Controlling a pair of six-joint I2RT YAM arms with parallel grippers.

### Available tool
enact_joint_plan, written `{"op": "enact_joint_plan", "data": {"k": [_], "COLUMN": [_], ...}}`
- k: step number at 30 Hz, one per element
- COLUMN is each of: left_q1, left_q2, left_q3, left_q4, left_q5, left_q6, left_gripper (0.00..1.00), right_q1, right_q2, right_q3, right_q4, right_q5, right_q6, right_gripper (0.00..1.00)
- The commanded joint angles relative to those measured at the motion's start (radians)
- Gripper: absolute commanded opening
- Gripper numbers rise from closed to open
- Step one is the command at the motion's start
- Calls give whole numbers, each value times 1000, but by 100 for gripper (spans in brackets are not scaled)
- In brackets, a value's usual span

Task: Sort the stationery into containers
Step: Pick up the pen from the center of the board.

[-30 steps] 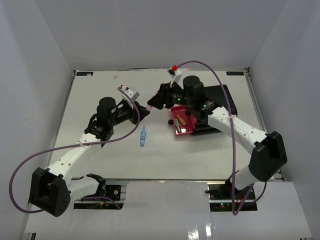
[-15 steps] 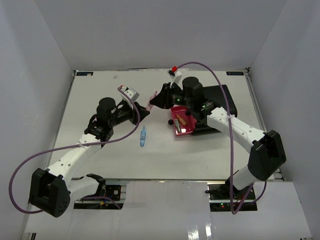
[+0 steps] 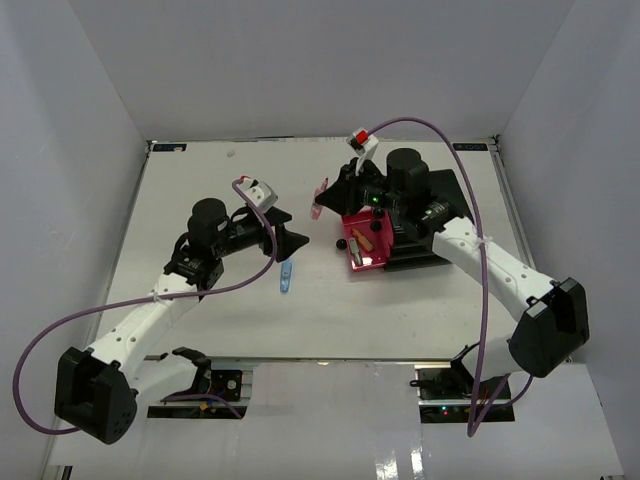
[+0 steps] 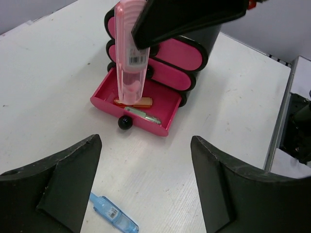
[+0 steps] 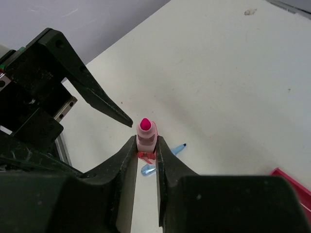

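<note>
The pink pen [image 4: 130, 58] is now released by the left gripper [image 3: 292, 232], whose jaws are spread and drawn back, and is clamped in the closed right gripper [image 5: 146, 145], held aloft near the open bottom drawer [image 4: 167, 104], so only placement is judged to remain.

Bright, even light from above falls on the white table [image 3: 200, 180], leaving only faint, soft shadows under the arms. A glossy strip [image 3: 330, 445] at the near edge shows glare. Walls splay outward at the overhead view's edges. In the wrist views the dark fingers [image 4: 63, 184] nearest the lens look soft, while the pink highlighter [image 5: 146, 133] is sharp.
</note>
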Motion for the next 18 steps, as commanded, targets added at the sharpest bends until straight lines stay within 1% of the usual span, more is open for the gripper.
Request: {"op": "enact_joint_plan", "data": {"k": [1, 2, 4, 5, 9, 12, 13, 18], "left_q1": [-2, 0, 3, 4, 6, 6, 6, 6], "left_q2": [-21, -16, 3, 14, 80, 118, 125, 181], "left_q3": [8, 19, 31, 42, 91, 120, 126, 157], "left_q4": [0, 3, 18, 35, 52, 72, 87, 113], "left_q5": [88, 138, 195, 253, 343, 383, 386, 407], "left_q6": [28, 25, 9, -6, -21, -31, -34, -51], "left_gripper": [85, 85, 85, 84, 81, 77, 76, 71], "right_q1": [-37, -41, -57, -60, -66, -66, -66, -66], "right_q2": [-53, -54, -56, -57, -73, -80, -83, -97], "right_q3": [26, 34, 63, 72, 89, 94, 95, 94], "right_q4": [-34, -48, -101, -115, -148, -166, -171, -178], "right_q5": [-121, -142, -204, -224, -317, -360, -368, -400], "right_q6": [-126, -143, -187, -201, -255, -266, -296, -307], "right_gripper": [8, 8, 8, 8, 8, 8, 8, 8]}}
